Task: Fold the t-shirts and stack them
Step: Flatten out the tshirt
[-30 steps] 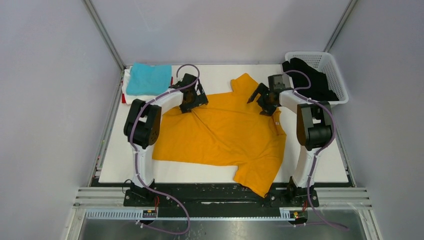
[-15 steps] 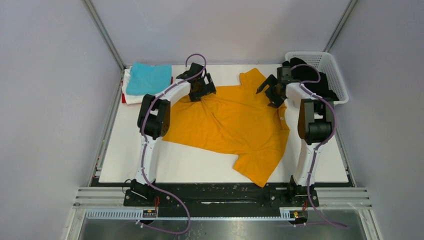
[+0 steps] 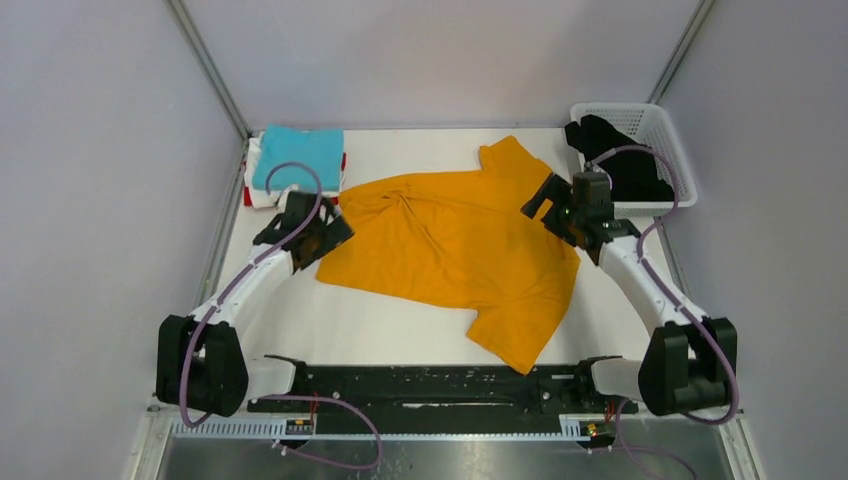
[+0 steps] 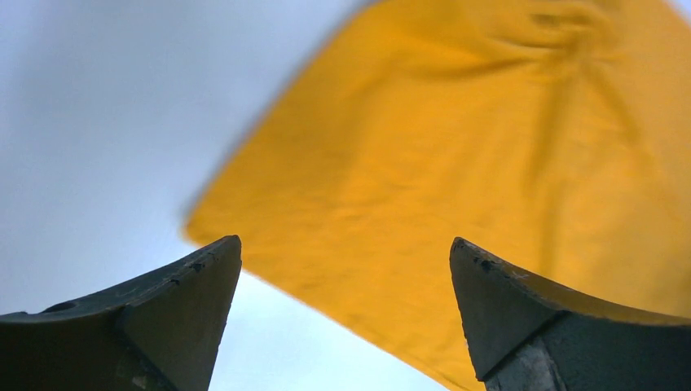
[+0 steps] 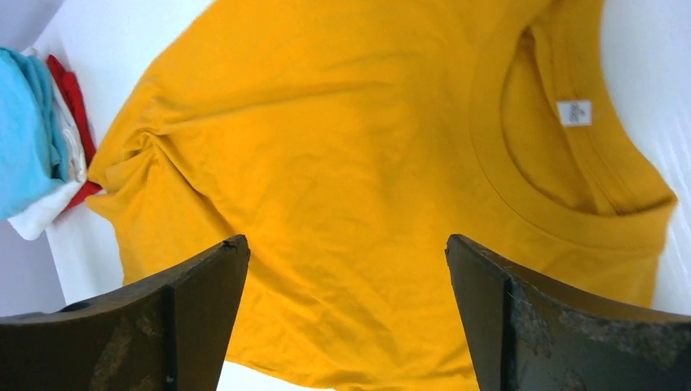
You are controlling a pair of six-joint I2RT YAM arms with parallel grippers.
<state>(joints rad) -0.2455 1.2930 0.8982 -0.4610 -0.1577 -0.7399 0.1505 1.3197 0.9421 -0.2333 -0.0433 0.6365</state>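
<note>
Left hand (image 4: 346, 252): fingers apart, empty, hovering at hem edge of orange shirt (image 3: 455, 250). Right hand (image 5: 346, 244): fingers apart, empty, over collar end. Shirt lies spread but rumpled on worktop (image 3: 400, 335), bunched at far-left corner, just beside folded stack (image 3: 295, 160). Step, by look: flattening shirt before first fold. Next move calls for firm left-hand grip on hem's near-left corner, then pull to smooth bunched cloth.

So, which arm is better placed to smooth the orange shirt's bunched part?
Probably left. The open left hand is beside the bunched edge of the orange shirt; the right hand is by the collar.
</note>
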